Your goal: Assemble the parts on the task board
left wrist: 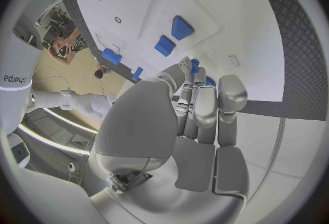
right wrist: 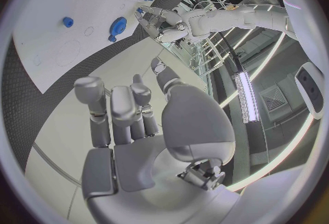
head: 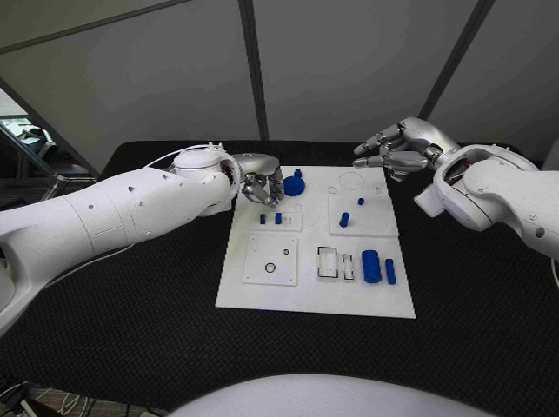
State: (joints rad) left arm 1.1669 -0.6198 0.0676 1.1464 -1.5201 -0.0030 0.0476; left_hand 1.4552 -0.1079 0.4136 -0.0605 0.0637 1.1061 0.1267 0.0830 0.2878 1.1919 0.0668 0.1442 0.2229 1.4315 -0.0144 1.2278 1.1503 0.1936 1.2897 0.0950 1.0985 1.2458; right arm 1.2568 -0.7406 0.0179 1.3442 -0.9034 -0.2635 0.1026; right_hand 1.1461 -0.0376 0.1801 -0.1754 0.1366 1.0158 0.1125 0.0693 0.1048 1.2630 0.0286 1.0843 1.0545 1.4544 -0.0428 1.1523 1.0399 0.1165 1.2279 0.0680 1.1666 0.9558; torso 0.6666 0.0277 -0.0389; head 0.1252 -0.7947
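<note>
Left hand (head: 262, 188) at board (head: 261, 295) far-left corner, fingers still beside round blue part (head: 295, 184); grip uncertain, cannot tell. Right hand (head: 398, 149) empty, loosely spread, off far-right corner. Next: secure part, seat it.

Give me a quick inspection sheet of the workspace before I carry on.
Surface: black table, white task board in the middle.
Job's things: blue parts lying and standing on the board; round blue part near its far edge.
Clutter: nothing seen.
Hands: left hand over the board's far left corner, fingers at a small blue piece, hold unclear; right hand raised beyond the far right corner, holding nothing.
Cables: white cable along the left arm.
Surroundings: grey panel walls.
</note>
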